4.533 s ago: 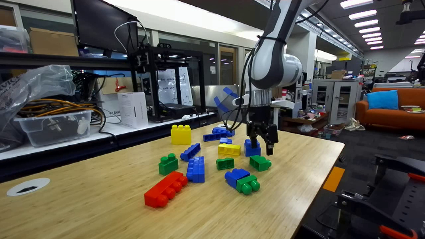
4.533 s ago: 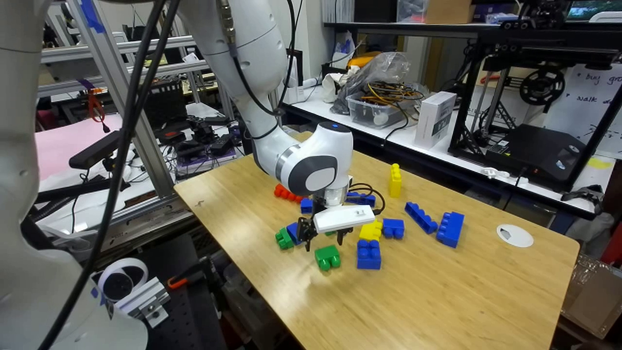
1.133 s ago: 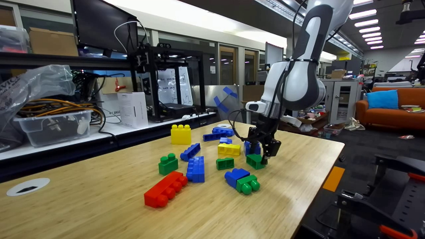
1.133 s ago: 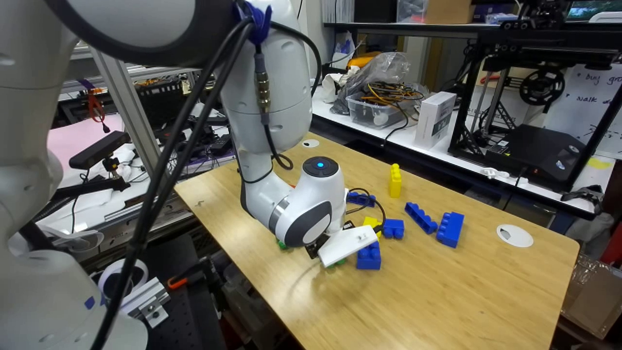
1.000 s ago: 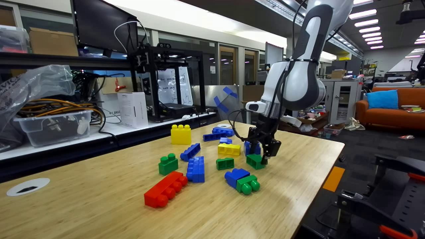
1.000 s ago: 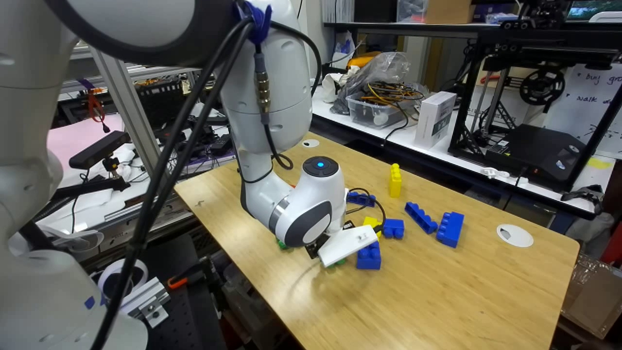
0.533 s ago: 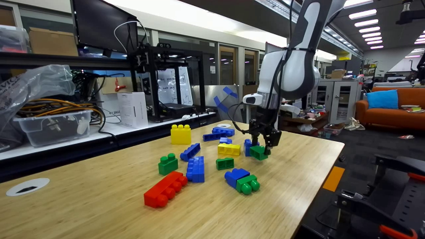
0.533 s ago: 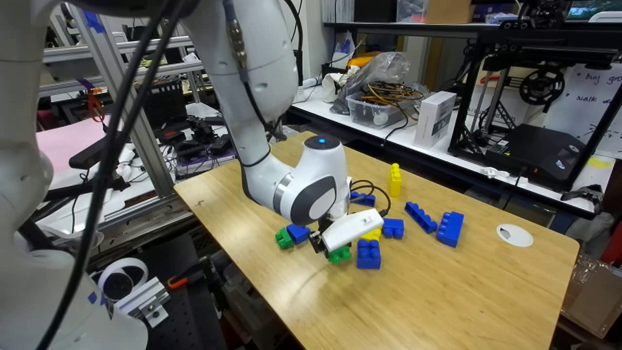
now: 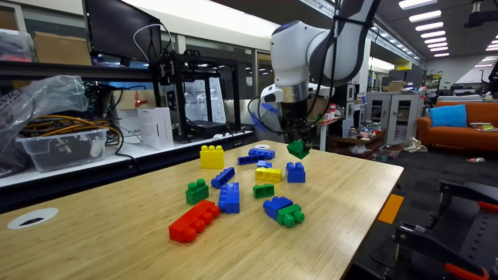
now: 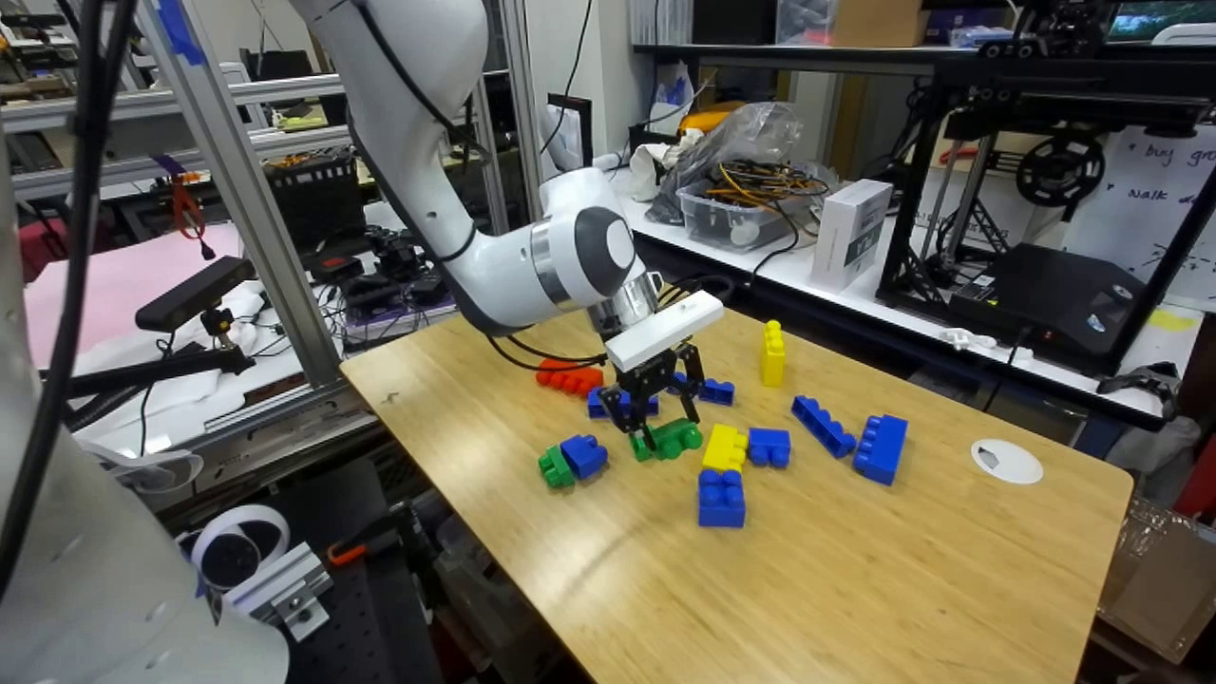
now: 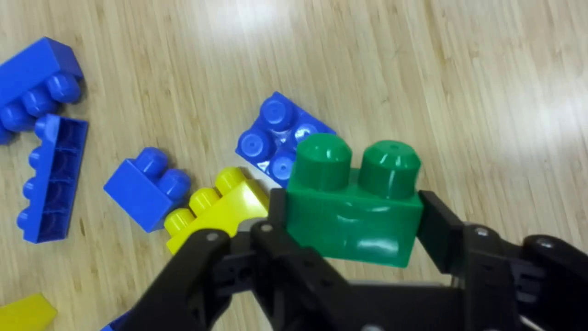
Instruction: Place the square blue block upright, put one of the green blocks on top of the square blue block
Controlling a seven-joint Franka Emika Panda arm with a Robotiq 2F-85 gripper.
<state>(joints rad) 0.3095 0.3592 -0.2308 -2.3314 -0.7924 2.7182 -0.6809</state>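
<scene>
The chunky, square blue plastic block (image 9: 295, 174) stands upright on the wooden table (image 9: 336, 202), its four studs facing up. The small, two-studded green plastic block (image 11: 351, 220) is held tilted in mid-air, clasped at opposite ends, apart from the blue block.

Held block (image 11: 351, 225) in my gripper (image 11: 353, 209), above the table (image 9: 330, 217), apart from the square block (image 9: 295, 174) upright on it, in an exterior view a longer brick (image 9: 268, 172) just left of that block, a joined pair (image 9: 283, 210) in front
</scene>
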